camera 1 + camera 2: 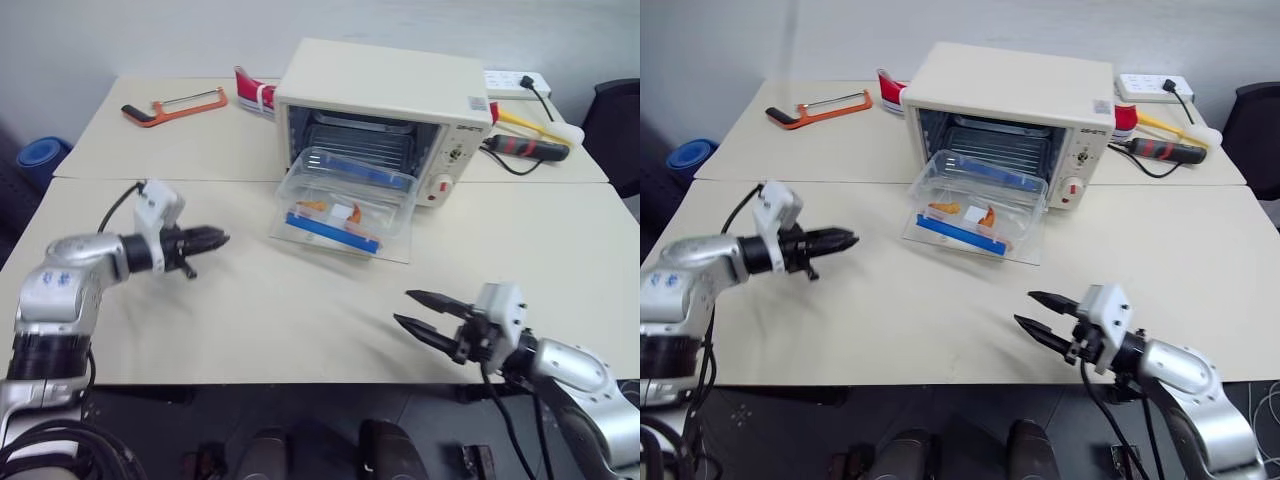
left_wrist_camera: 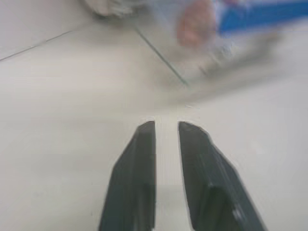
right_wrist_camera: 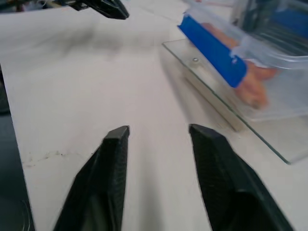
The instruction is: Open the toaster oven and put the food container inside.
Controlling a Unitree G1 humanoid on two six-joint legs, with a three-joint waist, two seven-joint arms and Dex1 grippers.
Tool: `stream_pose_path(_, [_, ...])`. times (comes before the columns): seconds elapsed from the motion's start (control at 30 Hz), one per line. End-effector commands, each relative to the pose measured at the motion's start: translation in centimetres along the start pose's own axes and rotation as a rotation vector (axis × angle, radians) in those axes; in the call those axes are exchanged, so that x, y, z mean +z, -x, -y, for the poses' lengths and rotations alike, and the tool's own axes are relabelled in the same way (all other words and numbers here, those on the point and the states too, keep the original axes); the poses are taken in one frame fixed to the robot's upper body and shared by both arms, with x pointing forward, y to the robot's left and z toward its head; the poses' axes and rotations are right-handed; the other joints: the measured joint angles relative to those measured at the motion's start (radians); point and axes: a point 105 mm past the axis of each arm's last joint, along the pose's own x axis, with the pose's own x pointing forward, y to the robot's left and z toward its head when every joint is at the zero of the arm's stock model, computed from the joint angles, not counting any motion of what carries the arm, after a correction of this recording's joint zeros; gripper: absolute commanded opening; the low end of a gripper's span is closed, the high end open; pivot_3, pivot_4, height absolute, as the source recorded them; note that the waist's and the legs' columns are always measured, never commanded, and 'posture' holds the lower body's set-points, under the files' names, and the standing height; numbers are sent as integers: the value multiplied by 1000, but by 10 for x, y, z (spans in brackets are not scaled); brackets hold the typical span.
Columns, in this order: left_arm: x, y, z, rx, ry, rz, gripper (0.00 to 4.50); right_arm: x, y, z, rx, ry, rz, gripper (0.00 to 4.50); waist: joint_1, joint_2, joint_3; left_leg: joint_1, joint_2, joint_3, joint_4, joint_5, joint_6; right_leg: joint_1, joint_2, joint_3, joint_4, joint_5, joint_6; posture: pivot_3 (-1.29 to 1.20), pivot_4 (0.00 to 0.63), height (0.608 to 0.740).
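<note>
Food container (image 1: 345, 202) sat on toaster oven (image 1: 385, 95) open door; left gripper (image 1: 212, 238) pinched together empty, right gripper (image 1: 418, 310) parted; best pushed squarely onto rack.

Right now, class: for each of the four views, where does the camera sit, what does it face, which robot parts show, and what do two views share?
Left eye view: on the head, looking down over the table at the toaster oven, its door down; both arms show.
Right eye view: beside it, same scene, food container resting on the door.
Left wrist view: looks along the left tool, shut, toward the container.
Right wrist view: looks along the right tool, open, toward the container.
Both wrist views share the container's blue clip.
</note>
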Motion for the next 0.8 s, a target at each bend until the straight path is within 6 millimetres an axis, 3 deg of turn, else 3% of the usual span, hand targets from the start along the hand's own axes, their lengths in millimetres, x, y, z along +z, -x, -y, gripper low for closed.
stream_pose_path(0.03, [14, -18, 37, -195, -187, 106, 0, -6, -13, 18, -45, 28, -34, 790, 14, 0, 0, -1, -1, -1, 1, 0, 1, 0, 0, 0, 0, 0, 0, 0, 150, 740])
stream_pose_path(0.1, [14, -30, 48, -251, -229, 123, 0, -5, -21, 29, -56, 42, -27, 111, 19, 0, 0, -2, -1, -1, 3, 0, 2, 0, -1, 0, 0, 1, 1, 0, 150, 740])
stream_pose_path(0.13, [12, -40, 49, -250, -249, 120, 0, -5, -26, 36, -57, 44, -23, 28, 18, 0, 0, -3, -1, -1, 4, -1, 2, 0, -1, 0, 0, 1, 1, 0, 150, 740])
stream_pose_path(0.3, [26, -96, 48, -202, -239, 195, 0, 12, -49, 65, -69, 77, 17, 28, 4, 0, 0, -4, -1, -1, 5, 0, 2, -1, 0, -1, 3, 2, 2, 0, 150, 740])
stream_pose_path(0.4, [38, -119, 44, -150, -216, 218, 0, 25, -63, 76, -78, 86, 36, 28, -6, 0, 0, -4, -1, 0, 5, 0, 2, -1, 0, -1, 3, 2, 2, 0, 150, 740])
stream_pose_path(0.63, [53, -145, 23, -8, -178, 249, 0, 41, -80, 116, -205, 120, 64, 28, -35, 0, 0, -4, -1, 0, 3, 0, 2, -3, 0, -2, 3, 2, 2, 0, 150, 740])
stream_pose_path(0.8, [66, -152, 10, 49, -133, 293, 0, 42, -90, 118, -209, 112, 81, 28, -52, 0, 0, -4, -1, 0, 2, 0, 2, -3, 0, -2, 4, 2, 2, 0, 150, 740])
